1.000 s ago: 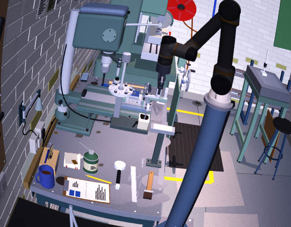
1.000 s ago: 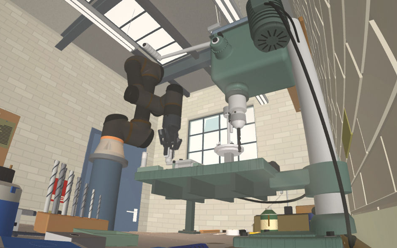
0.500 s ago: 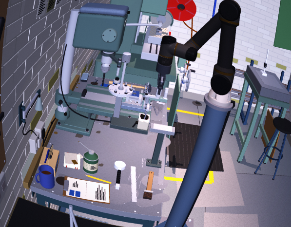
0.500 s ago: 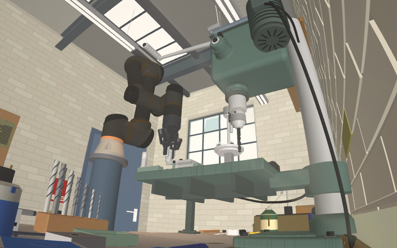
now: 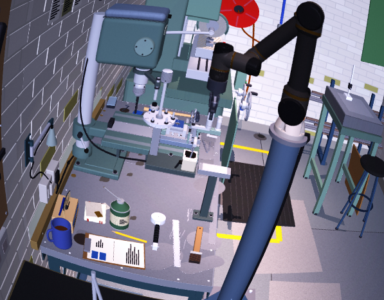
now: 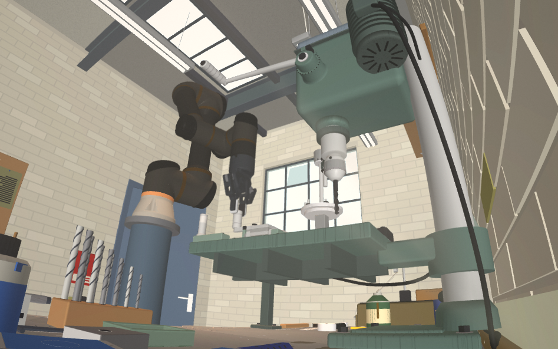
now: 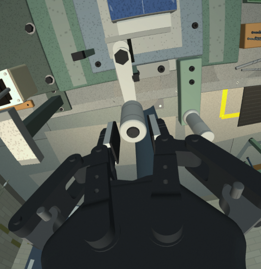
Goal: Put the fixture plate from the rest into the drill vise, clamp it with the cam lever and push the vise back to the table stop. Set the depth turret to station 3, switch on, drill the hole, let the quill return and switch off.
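Note:
The cam lever's white cylindrical knob [image 7: 132, 121] stands upright at the near end of its cream arm, and my gripper [image 7: 132, 134] hangs open just above it, holding nothing. The arm runs from a hex bolt [image 7: 121, 56] on the grey-blue drill vise [image 7: 140, 32]. The blue fixture plate [image 7: 142, 8] sits in the vise jaws. From the side camera the gripper [image 5: 211, 116] is at the right end of the drill table, right of the round white depth turret [image 5: 158, 118]. The drill bit [image 6: 336, 196] hangs above the table.
The green drill press [image 5: 133, 35] fills the back left of the bench. A second white handle [image 7: 198, 125] on a green bracket stands just right of the gripper. A cream box [image 5: 189, 160], a block, oil can [image 5: 119, 213], mug and clipboard lie nearer.

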`<move>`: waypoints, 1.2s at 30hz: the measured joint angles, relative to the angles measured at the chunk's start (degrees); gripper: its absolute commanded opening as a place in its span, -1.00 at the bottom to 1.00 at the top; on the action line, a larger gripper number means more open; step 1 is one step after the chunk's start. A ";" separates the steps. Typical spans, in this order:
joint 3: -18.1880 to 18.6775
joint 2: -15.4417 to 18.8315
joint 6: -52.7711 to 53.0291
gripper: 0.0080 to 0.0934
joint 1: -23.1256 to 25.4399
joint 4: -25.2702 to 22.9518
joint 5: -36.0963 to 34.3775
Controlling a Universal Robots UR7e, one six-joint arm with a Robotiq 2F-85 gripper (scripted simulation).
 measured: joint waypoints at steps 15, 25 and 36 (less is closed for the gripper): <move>-1.22 -3.19 -0.01 -0.06 -0.01 4.45 0.00; -1.24 -3.22 -0.01 0.17 -0.01 4.48 0.00; -2.75 -6.41 -0.01 0.17 -0.02 9.38 0.00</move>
